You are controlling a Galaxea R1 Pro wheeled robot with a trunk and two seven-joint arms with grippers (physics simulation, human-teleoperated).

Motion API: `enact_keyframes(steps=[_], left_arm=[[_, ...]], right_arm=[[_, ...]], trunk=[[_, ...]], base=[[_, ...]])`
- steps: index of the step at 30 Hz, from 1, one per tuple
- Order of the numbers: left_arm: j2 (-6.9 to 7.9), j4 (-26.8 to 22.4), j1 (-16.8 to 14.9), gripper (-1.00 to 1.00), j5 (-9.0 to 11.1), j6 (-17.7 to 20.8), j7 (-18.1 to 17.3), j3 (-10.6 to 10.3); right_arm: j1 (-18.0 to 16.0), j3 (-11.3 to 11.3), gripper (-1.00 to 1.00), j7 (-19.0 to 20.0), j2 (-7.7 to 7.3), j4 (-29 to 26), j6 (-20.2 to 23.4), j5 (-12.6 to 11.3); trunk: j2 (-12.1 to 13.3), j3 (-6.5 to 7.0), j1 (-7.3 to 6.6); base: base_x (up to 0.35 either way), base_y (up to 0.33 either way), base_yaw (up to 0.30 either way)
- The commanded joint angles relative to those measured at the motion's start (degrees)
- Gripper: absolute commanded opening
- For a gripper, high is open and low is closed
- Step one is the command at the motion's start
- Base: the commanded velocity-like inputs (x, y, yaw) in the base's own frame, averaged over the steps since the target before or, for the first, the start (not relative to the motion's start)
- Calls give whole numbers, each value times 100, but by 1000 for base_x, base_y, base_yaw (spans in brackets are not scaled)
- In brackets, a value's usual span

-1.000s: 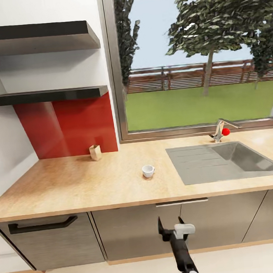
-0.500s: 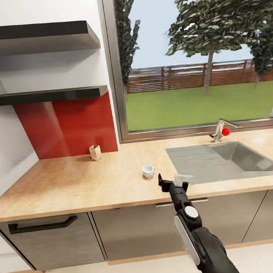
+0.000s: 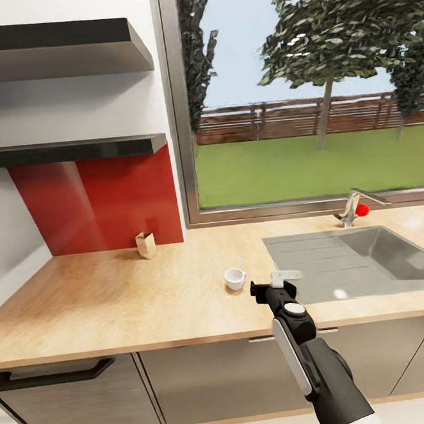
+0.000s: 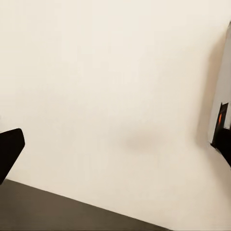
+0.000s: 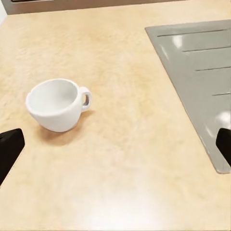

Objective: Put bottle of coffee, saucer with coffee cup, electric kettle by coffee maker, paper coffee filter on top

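The tiny white coffee cup [image 3: 234, 278] stands upright on the light wood-tone kitchen countertop [image 3: 117, 304], just left of the steel sink [image 3: 371, 262]. My right gripper [image 3: 273, 284] hovers over the counter's front part, a little to the right of the cup and nearer to me, open and empty. In the right wrist view the cup [image 5: 55, 103] sits ahead of the spread fingertips [image 5: 9, 148], handle toward the sink. My left gripper [image 4: 115, 144] is open over a pale surface. The coffee maker, bottle of coffee, saucer and electric kettle are out of view.
A small tan box [image 3: 146, 245] stands at the back by the red splashback [image 3: 108, 202]. A tap with a red knob [image 3: 361, 209] rises behind the sink. Two dark wall shelves [image 3: 71, 150] hang at the upper left. Grey cabinet fronts [image 3: 201, 380] run below the counter.
My right arm has risen from in front of the cabinets and reached forward over the counter edge, close to the cup. The head view has shifted slightly lower and closer.
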Motion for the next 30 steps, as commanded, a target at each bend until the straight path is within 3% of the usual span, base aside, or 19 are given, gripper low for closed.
enact_keyframes(steps=[1, 19, 24, 29, 30], left_arm=[[1, 4, 9, 100, 40, -22, 14, -49], [-23, 6, 30, 100, 45, -51, 12, -48], [-29, 6, 31, 100, 44, -46, 16, -45], [-30, 6, 30, 100, 48, -43, 14, -41], [-35, 6, 30, 100, 51, -47, 14, -41]], right_arm=[[-6, 20, 100, -51, -2, -1, 42, -44], [-6, -7, 100, -51, -33, 9, 78, -45], [-6, -15, 100, -51, -45, 35, 82, -32], [-6, -282, 100, -51, -63, 398, 86, -34], [-6, -304, 100, -51, -64, 674, 81, -41]], trunk=[[-11, -11, 7], [-11, -11, 7], [-11, -11, 7], [-11, -11, 7], [-11, -11, 7]], base=[[325, 87, 0], [328, 56, 0], [165, 0, 0], [14, 0, 0], [1, 0, 0]])
